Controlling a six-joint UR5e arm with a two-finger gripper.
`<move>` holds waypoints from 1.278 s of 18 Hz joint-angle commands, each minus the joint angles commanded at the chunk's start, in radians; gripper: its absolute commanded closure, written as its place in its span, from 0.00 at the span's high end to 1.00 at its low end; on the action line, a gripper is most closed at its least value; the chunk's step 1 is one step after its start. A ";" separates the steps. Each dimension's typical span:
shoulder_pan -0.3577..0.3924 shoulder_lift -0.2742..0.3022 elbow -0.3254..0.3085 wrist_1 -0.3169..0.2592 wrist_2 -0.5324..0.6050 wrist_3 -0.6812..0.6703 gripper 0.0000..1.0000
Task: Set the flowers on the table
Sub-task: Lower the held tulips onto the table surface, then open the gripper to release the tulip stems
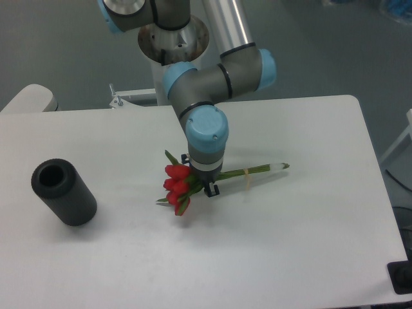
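The flowers, a small bunch of red tulips with green leaves, are just above the white table near its middle. Their banded green stems point right and end in a pale tip. My gripper points straight down over the stems just right of the blooms. The wrist hides most of it, and only two black fingertips show beside the stems. I cannot tell whether the jaws grip the stems or stand apart. The bunch is above the tabletop.
A black hollow cylinder stands upright at the left of the table. The arm's base column stands behind the far table edge. A dark object sits at the front right corner.
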 joint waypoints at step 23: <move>0.035 -0.015 0.054 0.029 0.002 0.058 1.00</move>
